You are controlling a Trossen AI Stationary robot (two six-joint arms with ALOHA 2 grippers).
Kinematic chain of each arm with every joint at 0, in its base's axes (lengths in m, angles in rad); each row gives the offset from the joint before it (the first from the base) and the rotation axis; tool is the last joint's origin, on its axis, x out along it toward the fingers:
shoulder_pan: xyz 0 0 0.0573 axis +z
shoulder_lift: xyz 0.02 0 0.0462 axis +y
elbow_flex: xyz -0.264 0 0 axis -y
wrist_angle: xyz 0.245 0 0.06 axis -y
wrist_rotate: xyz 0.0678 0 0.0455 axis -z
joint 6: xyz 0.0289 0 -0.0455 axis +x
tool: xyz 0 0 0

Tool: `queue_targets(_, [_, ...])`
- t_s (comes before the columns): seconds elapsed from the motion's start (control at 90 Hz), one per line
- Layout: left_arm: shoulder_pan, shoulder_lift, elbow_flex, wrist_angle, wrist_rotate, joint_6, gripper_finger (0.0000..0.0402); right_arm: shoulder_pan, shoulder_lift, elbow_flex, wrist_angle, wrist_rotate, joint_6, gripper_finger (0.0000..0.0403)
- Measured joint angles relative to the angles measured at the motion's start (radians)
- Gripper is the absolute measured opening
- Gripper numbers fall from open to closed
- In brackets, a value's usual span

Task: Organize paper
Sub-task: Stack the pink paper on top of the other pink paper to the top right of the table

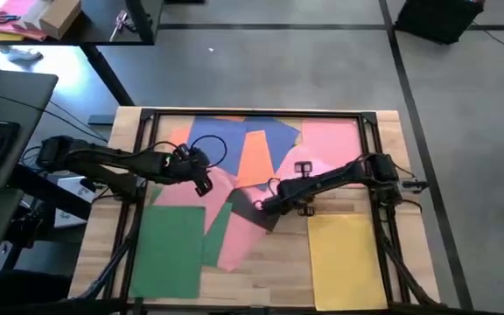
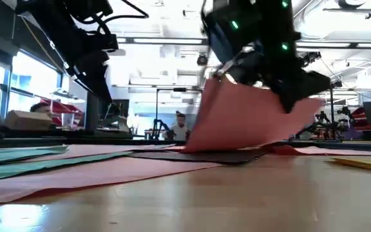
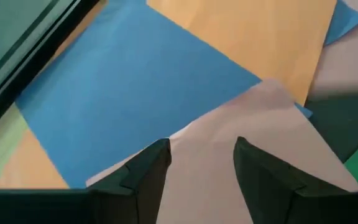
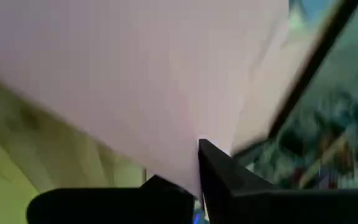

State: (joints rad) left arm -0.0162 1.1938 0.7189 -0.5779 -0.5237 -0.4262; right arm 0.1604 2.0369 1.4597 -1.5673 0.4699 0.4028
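The left gripper (image 1: 201,166) hovers with its fingers (image 3: 148,171) parted and empty above a flat pink paper sheet (image 3: 229,155). Ahead of it lies a blue rectangular paper sheet (image 3: 135,87), with an orange paper sheet (image 3: 253,31) beyond that. A green paper sheet (image 1: 169,249) lies flat on the near side of this gripper, long axis running front to back.

The right gripper (image 1: 274,199) is clamped on the edge of a second pink paper sheet (image 2: 250,119), which rises tilted off the light wooden tabletop (image 2: 237,200). The step in hand appears to be lifting this sheet clear. A slow, level lift should keep the dark grey sheet (image 2: 198,155) underneath from dragging along. A yellow paper sheet (image 1: 346,258) lies near this gripper on its outer side, long axis front to back.
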Motion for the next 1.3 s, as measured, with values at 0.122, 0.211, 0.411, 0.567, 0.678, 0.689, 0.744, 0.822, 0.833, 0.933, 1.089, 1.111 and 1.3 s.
queue_targets(0.122, [-0.003, 0.0, -0.004, 0.002, 0.0, -0.018, 0.0168, -0.065, -0.03, -0.124, 0.012, -0.127, 0.105, 0.0])
queue_targets(0.211, [-0.008, 0.0, -0.006, 0.0, -0.001, -0.018, 0.0168, -0.096, -0.036, -0.216, 0.016, -0.19, 0.17, 0.0])
queue_targets(0.411, [-0.008, 0.0, -0.005, 0.009, -0.011, -0.04, 0.0168, -0.122, -0.065, -0.317, 0.16, -0.401, 0.209, 0.0])
queue_targets(0.567, [-0.006, 0.0, -0.005, 0.074, -0.02, -0.052, 0.0168, -0.102, -0.079, -0.254, 0.196, -0.463, 0.246, 0.0])
queue_targets(0.678, [-0.006, -0.001, -0.005, 0.149, -0.032, -0.062, 0.0168, -0.098, -0.083, -0.171, 0.159, -0.442, 0.291, 0.0])
queue_targets(0.689, [-0.006, -0.001, -0.005, 0.155, -0.034, -0.062, 0.0168, -0.098, -0.084, -0.163, 0.151, -0.436, 0.299, 0.0])
queue_targets(0.744, [-0.01, -0.001, -0.005, 0.183, -0.044, -0.068, 0.0168, -0.096, -0.084, -0.125, 0.104, -0.394, 0.342, 0.0])
queue_targets(0.822, [-0.019, -0.001, -0.005, 0.185, -0.058, -0.078, 0.0168, -0.094, -0.085, -0.073, 0.053, -0.344, 0.397, 0.0])
queue_targets(0.833, [-0.021, -0.001, -0.005, 0.184, -0.06, -0.078, 0.0168, -0.095, -0.085, -0.068, 0.046, -0.34, 0.404, 0.0])
queue_targets(0.933, [-0.038, -0.001, -0.023, 0.197, -0.082, -0.077, 0.0168, -0.111, -0.085, -0.043, -0.002, -0.322, 0.454, 0.0])
queue_targets(1.089, [-0.041, 0.001, -0.057, 0.193, -0.091, -0.061, 0.0168, -0.161, -0.09, -0.091, -0.002, -0.318, 0.534, 0.0])
queue_targets(1.111, [-0.038, 0.0, -0.061, 0.193, -0.095, -0.061, 0.0168, -0.168, -0.094, -0.108, -0.001, -0.317, 0.55, 0.0])
queue_targets(1.3, [-0.023, 0.0, -0.099, 0.201, -0.095, -0.06, 0.0168, -0.164, -0.14, -0.26, 0.014, -0.47, 0.657, 0.0])
